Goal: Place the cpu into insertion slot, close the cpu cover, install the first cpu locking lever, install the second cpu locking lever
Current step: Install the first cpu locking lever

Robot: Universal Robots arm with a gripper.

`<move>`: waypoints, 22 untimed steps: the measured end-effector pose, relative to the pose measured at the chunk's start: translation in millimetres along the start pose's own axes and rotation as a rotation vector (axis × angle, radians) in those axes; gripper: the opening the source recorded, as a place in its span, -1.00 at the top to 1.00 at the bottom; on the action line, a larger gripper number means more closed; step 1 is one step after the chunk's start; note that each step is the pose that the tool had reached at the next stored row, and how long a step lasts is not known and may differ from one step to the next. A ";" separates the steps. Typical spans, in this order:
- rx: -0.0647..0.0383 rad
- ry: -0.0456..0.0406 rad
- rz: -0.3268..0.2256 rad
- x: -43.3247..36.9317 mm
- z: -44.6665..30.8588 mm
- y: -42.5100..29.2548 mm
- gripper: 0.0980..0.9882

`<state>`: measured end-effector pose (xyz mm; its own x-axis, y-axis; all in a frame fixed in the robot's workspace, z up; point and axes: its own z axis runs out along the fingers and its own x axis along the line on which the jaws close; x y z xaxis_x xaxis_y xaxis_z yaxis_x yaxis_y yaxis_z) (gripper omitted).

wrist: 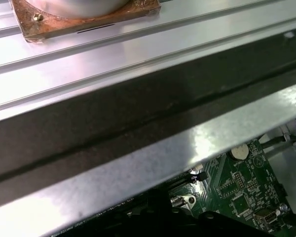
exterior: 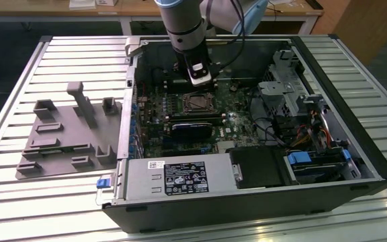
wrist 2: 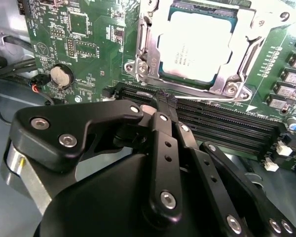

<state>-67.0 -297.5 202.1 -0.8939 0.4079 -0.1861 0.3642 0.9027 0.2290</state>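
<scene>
Parked low over the green board [wrist 2: 89, 29] inside the computer case [exterior: 247, 201], with the gripper [wrist 2: 164, 101] just beside the memory slots [wrist 2: 227, 126] and near the insertion slot [exterior: 197, 102]. Fingers pressed together at the tips, gripping nothing visible.

Note the cpu [wrist 2: 197, 42] lying flat in that slot, dull silver top up. Seemingly framed by the cpu cover [wrist 2: 153, 29], lowered around it, with the silver top in plain sight through the cut-out. No telling from these angles the state of the locking levers, hooked down or free.

Judged light, rigid and easily harmed, that cpu: best taken by two opposite edges only, never pressed on the underside, never dragged across the socket contacts. Likely thin, springy sheet metal on a hinge, the cover: better to push on the frame's rim, not on the chip. Probably slim, stiff, smooth wire for the levers, springy under load and apt to slide off closed pads: better to press squarely, near the free end.
</scene>
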 end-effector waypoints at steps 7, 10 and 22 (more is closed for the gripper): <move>0.002 -0.0021 0.009 0.2 1.1 -0.3 0.99; 0.002 -0.0025 0.010 0.3 1.3 -0.2 0.99; 0.002 -0.0025 0.010 -0.9 1.9 1.1 0.99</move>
<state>-65.3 -296.5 200.8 -0.8895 0.4173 -0.1863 0.3738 0.8988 0.2289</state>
